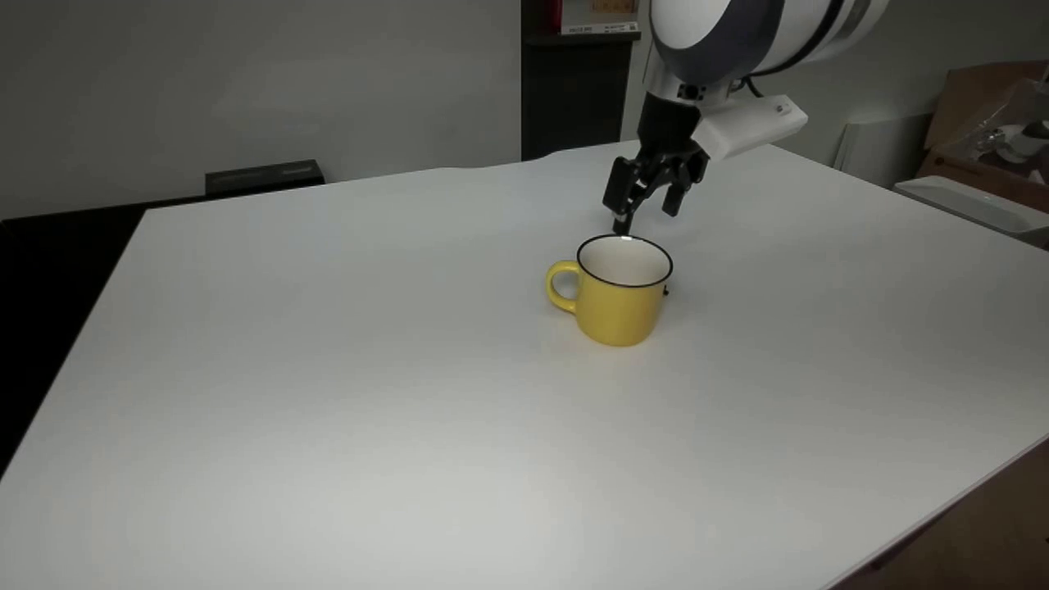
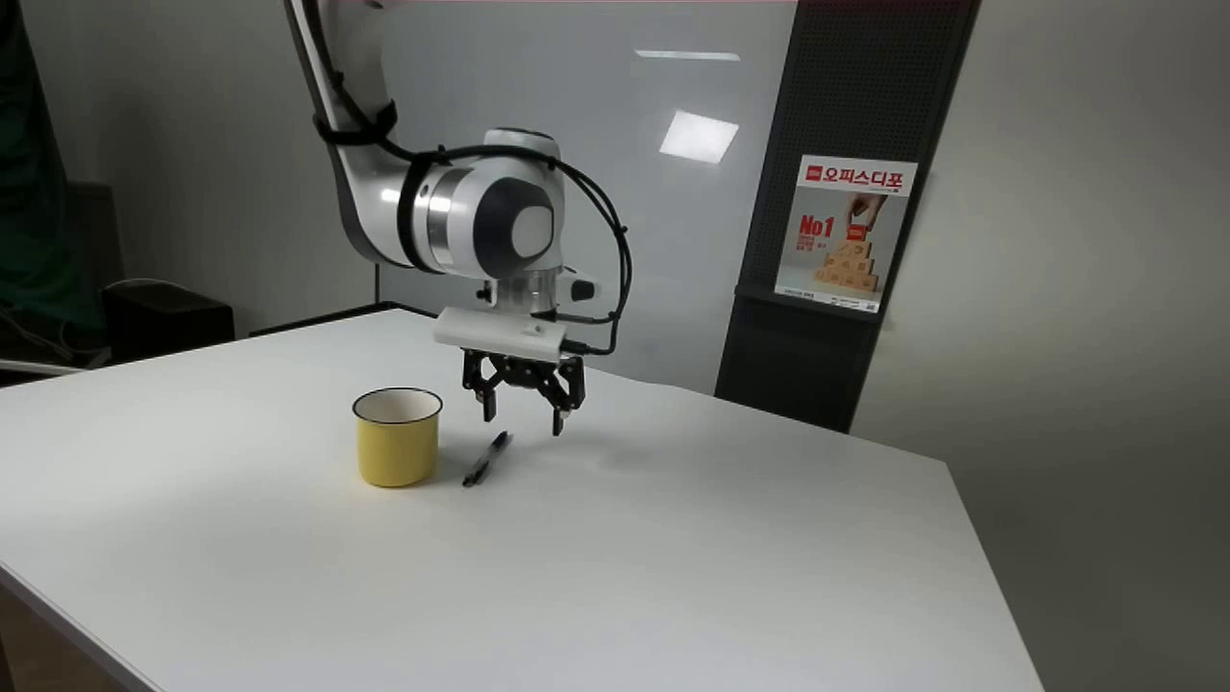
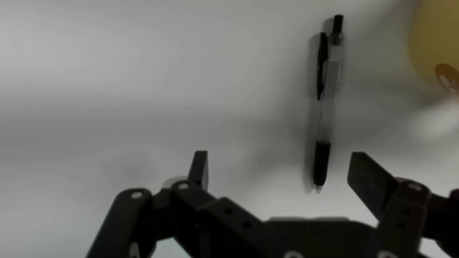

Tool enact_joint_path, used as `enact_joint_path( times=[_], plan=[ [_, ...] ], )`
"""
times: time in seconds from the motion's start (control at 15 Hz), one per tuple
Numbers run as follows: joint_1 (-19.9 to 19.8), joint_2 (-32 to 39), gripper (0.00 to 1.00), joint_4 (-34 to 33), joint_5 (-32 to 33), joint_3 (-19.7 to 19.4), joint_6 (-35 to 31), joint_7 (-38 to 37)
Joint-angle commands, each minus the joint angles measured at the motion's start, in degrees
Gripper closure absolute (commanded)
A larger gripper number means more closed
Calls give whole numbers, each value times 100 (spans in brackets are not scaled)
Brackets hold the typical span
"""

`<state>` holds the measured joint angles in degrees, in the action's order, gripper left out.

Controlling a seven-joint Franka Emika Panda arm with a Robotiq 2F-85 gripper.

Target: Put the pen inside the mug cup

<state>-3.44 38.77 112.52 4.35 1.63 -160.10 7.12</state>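
Note:
The pen, clear with a black grip, clip and button, lies flat on the white table beside the mug, in an exterior view (image 2: 487, 459) and in the wrist view (image 3: 328, 107). In an exterior view the mug hides it but for a small dark end (image 1: 665, 291). The yellow mug cup (image 1: 619, 315) stands upright with a dark rim and pale inside; it also shows in an exterior view (image 2: 397, 454) and at the wrist view's right edge (image 3: 435, 39). My gripper (image 2: 524, 421) is open and empty above the table, by the pen's grip end (image 3: 279, 161).
The white table (image 1: 369, 393) carries the mug and pen. A wall (image 2: 596, 192) and a dark panel with a poster (image 2: 846, 235) stand behind it. A cardboard box (image 1: 992, 131) and a white tray (image 1: 975, 201) are beyond the table's edge.

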Motion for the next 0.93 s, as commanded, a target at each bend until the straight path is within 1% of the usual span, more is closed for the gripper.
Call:
enact_joint_path(
  times=[0.0, 0.27, 0.47, 0.87],
  plan=[
    [-111, 310, 0, -477, -121, 118, 190, 152],
    [-115, 494, 0, -733, -127, 177, 303, 224],
    [-51, 560, 0, -805, -110, 208, 488, 241],
    [-28, 675, 0, -915, -139, 215, 640, 228]
  ],
)
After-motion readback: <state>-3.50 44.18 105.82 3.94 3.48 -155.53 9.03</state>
